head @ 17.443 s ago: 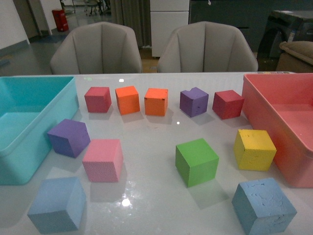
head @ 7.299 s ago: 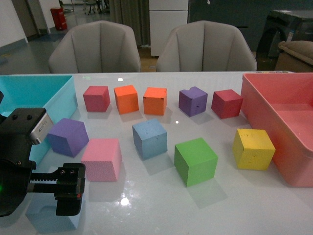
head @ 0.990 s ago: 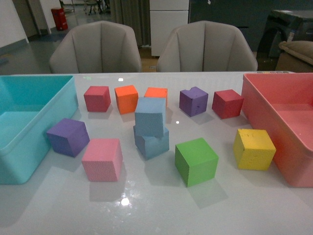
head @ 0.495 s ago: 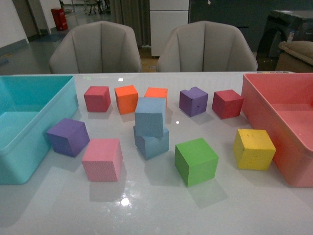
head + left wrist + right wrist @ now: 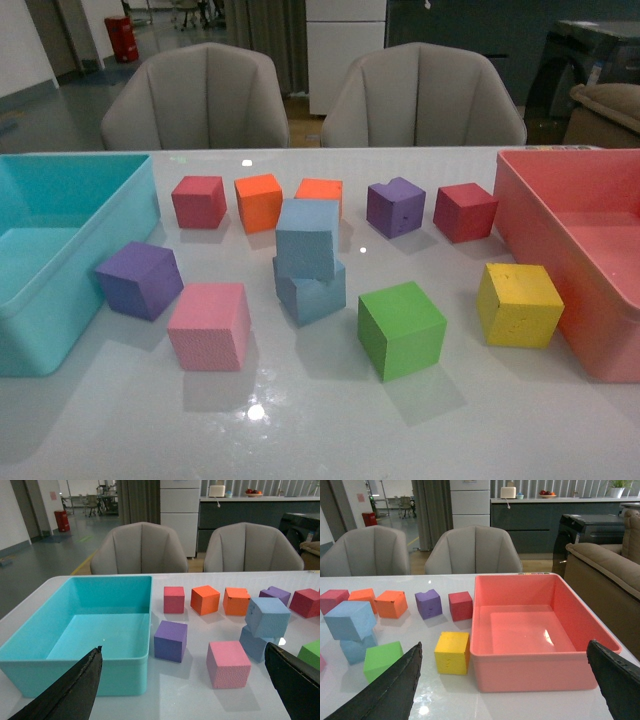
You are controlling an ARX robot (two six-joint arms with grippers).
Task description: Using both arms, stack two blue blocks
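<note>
The 2 blue blocks are stacked mid-table: the upper block (image 5: 307,237) sits slightly askew on the lower block (image 5: 312,291). Both my pincers, left (image 5: 185,690) and right (image 5: 505,690), hang spread apart, empty. Nothing seems left.

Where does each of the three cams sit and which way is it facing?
Front: on the body, facing across the table at the blue stack and chairs; no arm shows.
Left wrist: raised, by the teal bin; left gripper fingertips frame it.
Right wrist: raised, by the pink bin; right gripper fingertips frame it.
All share the stack.
</note>
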